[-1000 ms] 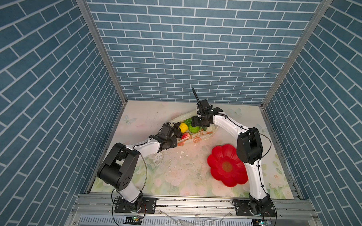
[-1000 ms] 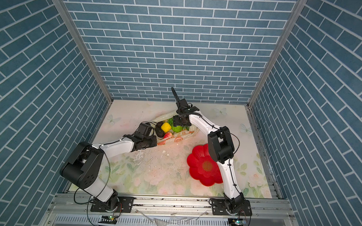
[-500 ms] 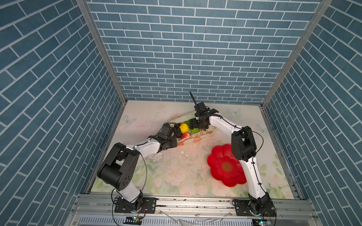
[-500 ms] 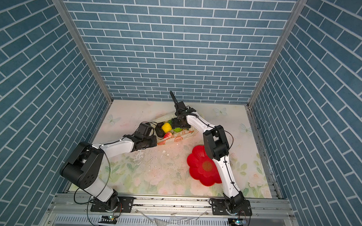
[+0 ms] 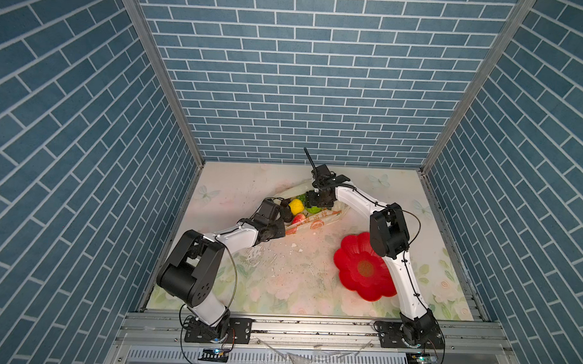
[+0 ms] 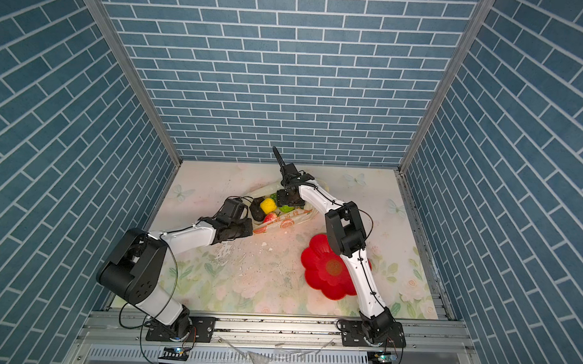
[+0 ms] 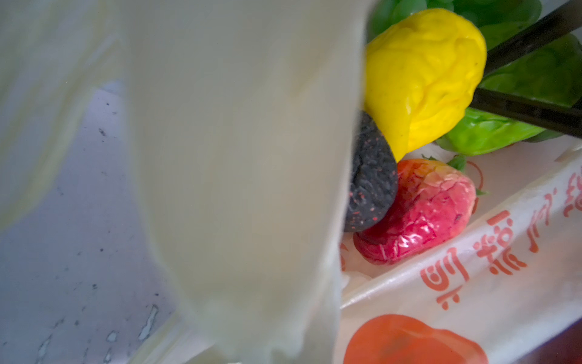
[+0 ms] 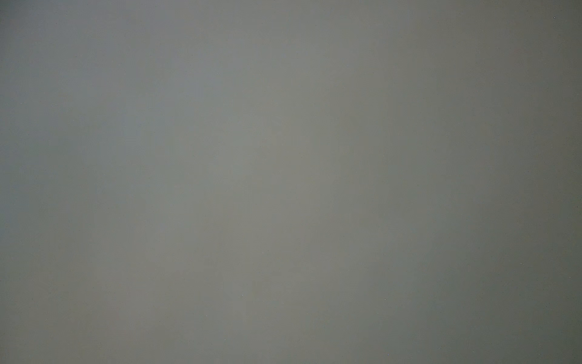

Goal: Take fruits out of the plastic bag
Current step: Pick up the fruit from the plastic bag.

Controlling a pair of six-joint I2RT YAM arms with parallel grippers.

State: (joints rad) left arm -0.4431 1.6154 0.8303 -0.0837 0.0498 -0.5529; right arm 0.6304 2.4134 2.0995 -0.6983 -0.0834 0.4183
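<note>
1. My left arm is folded tight at its base at the front left, and its white forearm lies low and stretched out toward the plastic bag.
2. The left gripper sits at the near end of the bag's mouth with its jaws pressed together. In the left wrist view the bag's film hangs right across the lens, so it looks pinched between them.
3. My right arm rises from the front right over the red plate. Its elbow is bent high, and the forearm reaches back and leftward with the wrist tipped down into the bag.
4. The right gripper has its jaws spread. Its black fingers lie on either side of the green fruit, but I cannot tell whether they press on it.
5. The lemon, strawberry and dark fruit lie together inside the open bag, at the back of the table.
6. The right wrist view shows only grey blur.
</note>
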